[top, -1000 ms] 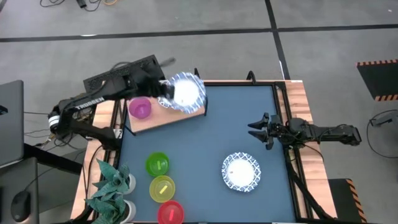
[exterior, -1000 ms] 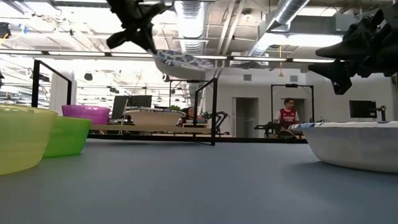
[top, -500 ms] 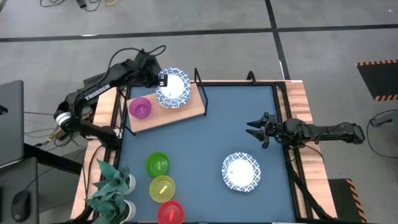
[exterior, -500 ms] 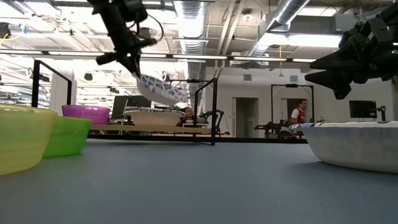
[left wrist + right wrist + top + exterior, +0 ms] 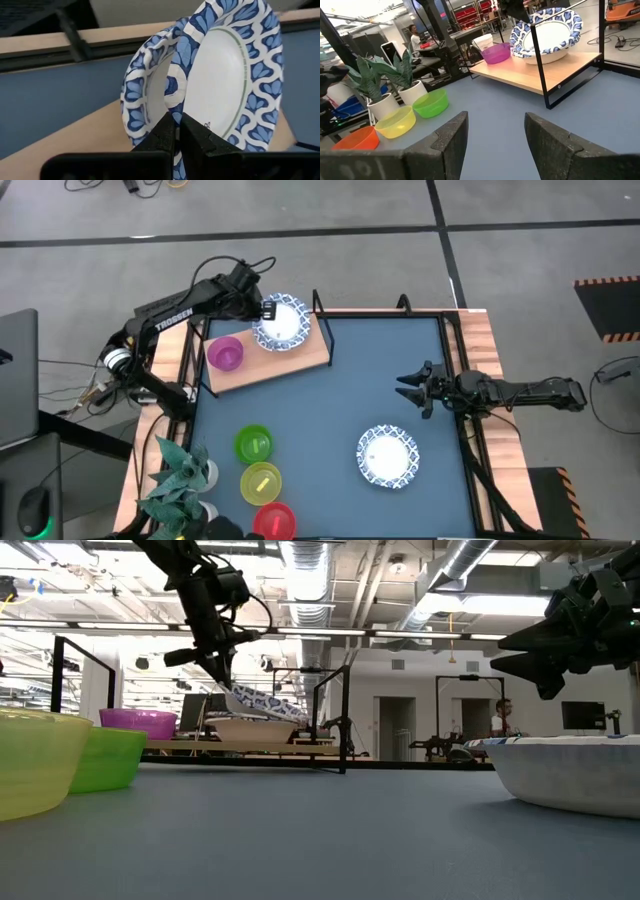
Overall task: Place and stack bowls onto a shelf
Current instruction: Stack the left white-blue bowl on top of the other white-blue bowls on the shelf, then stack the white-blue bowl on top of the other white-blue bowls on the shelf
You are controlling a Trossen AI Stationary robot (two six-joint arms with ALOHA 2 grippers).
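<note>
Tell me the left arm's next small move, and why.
Probably lower and level the held patterned bowl, then let go. The left tool is shut on its rim, and the bowl hangs tilted over another patterned bowl already lying on the shelf, so it looks nearly nested but not yet seated.

white "trossen" lettering on left arm [image 5: 172, 320] — no other readable text.
</note>
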